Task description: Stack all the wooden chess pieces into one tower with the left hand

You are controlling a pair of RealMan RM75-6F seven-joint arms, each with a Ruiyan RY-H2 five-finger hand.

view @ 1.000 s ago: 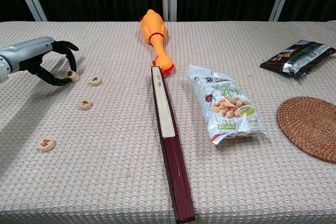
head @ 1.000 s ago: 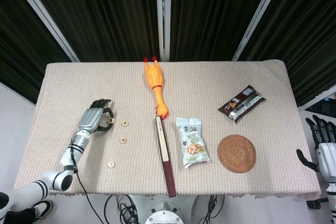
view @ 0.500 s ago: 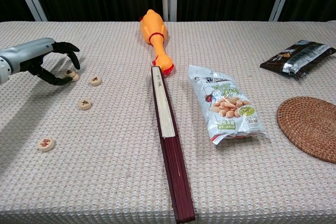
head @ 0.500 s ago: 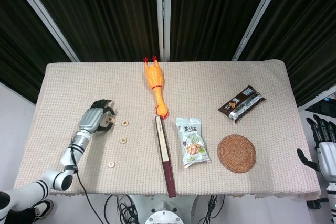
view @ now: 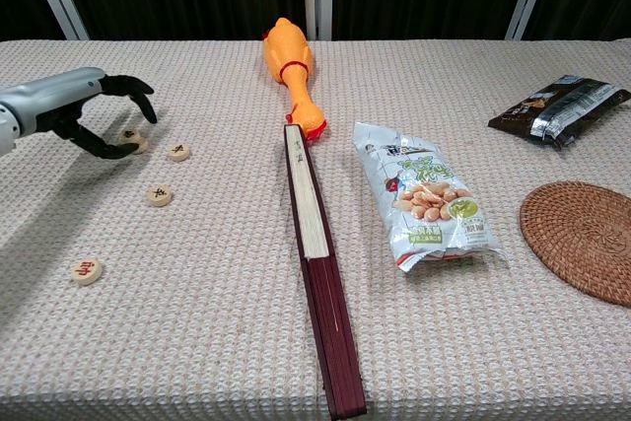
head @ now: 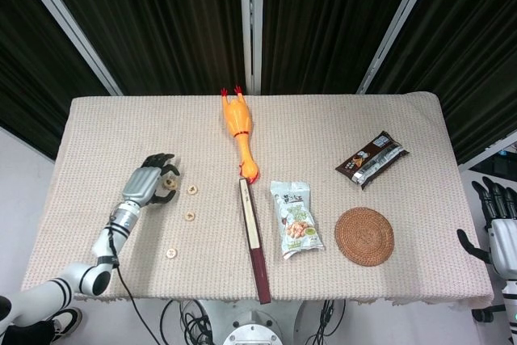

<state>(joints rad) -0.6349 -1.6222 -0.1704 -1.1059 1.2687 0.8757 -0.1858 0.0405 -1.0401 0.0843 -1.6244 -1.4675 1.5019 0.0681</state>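
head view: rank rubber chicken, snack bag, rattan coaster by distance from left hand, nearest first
From the left hand, at the table's left side:
1. Rubber chicken, centre of the table, toward the far edge.
2. Snack bag, just right of centre, beyond the folded fan.
3. Rattan coaster, right side, toward the near edge.

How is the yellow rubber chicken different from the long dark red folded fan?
The rubber chicken is bright orange-yellow and rounded; the folded fan is dark red with a pale edge, and flat and straight. The chicken lies toward the table's far side, while the fan runs down to the near edge. The fan looks longer. Both lie flat on the woven cloth, almost end to end.
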